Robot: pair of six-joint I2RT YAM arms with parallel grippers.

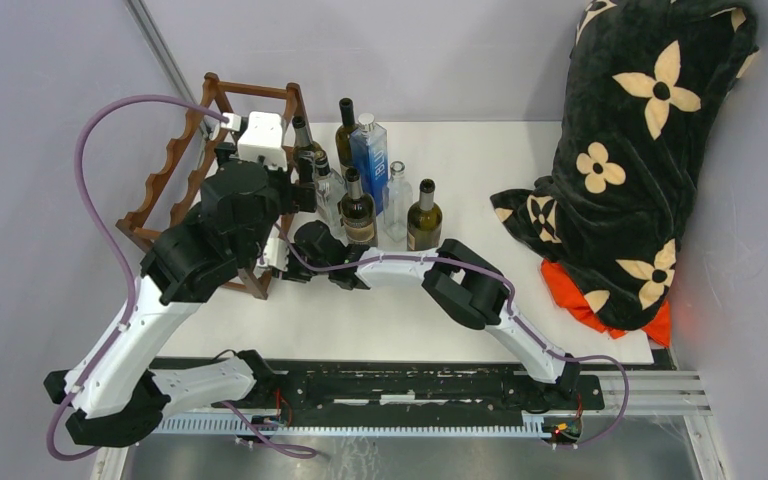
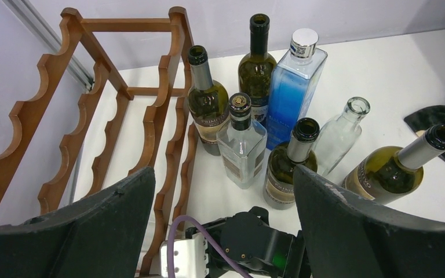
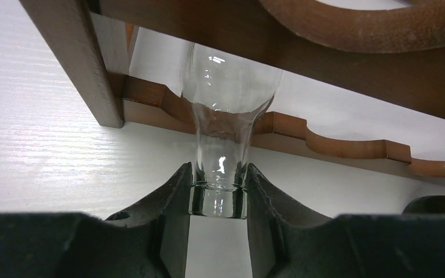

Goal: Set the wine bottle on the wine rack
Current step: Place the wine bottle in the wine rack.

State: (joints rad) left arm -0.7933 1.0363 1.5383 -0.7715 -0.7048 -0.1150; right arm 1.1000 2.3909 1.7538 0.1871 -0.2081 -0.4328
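Observation:
The dark reddish-brown wine rack (image 1: 175, 175) stands at the table's back left; it also shows in the left wrist view (image 2: 168, 92). My right gripper (image 3: 218, 191) is shut on the neck of a clear glass wine bottle (image 3: 226, 104). The bottle lies level, its body reaching in between the rack's upper crossbar (image 3: 324, 29) and lower scalloped rail (image 3: 336, 147). In the top view the right gripper (image 1: 278, 258) is at the rack's near right corner, and the bottle is hidden under the left arm. My left gripper (image 2: 223, 174) is open and empty, hovering above the right wrist (image 2: 249, 237).
Several bottles stand right of the rack: green ones (image 2: 258, 63) (image 2: 287, 168) (image 2: 391, 171), a blue square one (image 2: 292, 87), a clear square one (image 2: 242, 145) and a clear round one (image 2: 342, 133). A black flowered blanket (image 1: 640, 150) over orange cloth (image 1: 580, 290) fills the right side.

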